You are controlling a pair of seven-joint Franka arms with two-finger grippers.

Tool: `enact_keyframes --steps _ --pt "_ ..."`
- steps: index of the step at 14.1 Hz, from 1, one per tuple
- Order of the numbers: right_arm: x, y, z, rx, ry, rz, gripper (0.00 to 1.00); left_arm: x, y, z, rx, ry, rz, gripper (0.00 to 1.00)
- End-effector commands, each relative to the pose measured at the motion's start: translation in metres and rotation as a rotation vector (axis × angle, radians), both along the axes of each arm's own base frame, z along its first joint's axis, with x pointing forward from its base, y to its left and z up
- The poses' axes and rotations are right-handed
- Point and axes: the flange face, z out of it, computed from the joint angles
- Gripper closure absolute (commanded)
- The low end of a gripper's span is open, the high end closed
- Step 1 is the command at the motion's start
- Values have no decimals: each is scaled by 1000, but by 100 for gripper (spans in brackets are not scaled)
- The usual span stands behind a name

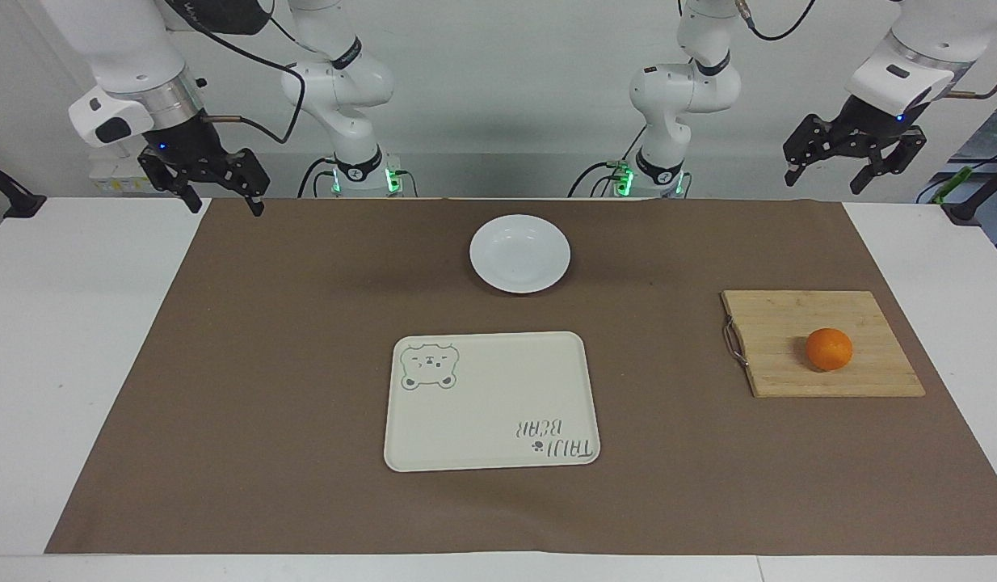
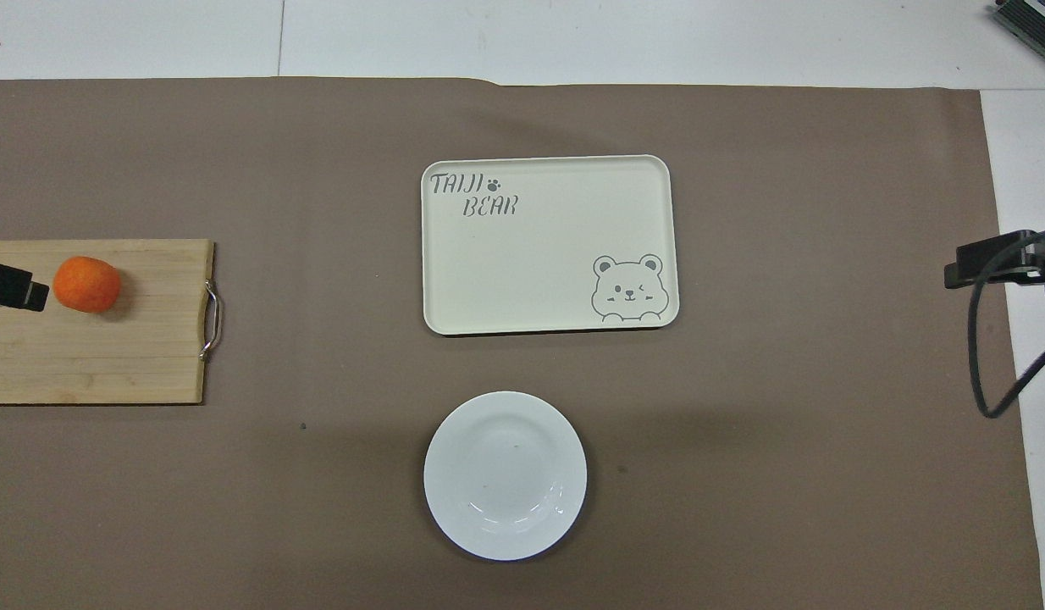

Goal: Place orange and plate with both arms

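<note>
Left gripper: up in the air at the left arm's end of the table, over the cutting board's end of the brown mat. Fingers spread wide, nothing in them. Right gripper: mirrors it at the right arm's end, raised over that end of the mat, fingers also spread wide, nothing held. Both arms wait.

Landmark = the tray, cream, rectangular, bear drawing and lettering, lying flat mid-mat with nothing on it.

Orange: sits on the wooden cutting board, which lies beside the tray toward the left arm's end, well apart from it. The orange is on the part of the board away from the board's metal handle; the handle faces the tray. The orange is below and well apart from the left gripper, no contact. In the overhead view a black tip of the left gripper shows just beside the orange, but the facing view shows the gripper high above the table.

Plate: white, round, upright, nothing in it, on the mat nearer to the robots than the tray, close to it but not touching. It lies between the two arm bases, well apart from both grippers.
</note>
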Motion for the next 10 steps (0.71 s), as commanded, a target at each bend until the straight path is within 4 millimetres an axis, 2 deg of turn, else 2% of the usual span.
enact_keyframes --steps 1,10 --pt "-5 2 0 -8 7 -19 0 -8 3 1 15 9 -5 0" --pt "-5 1 0 -8 7 -20 0 -8 -3 1 9 2 -14 0"
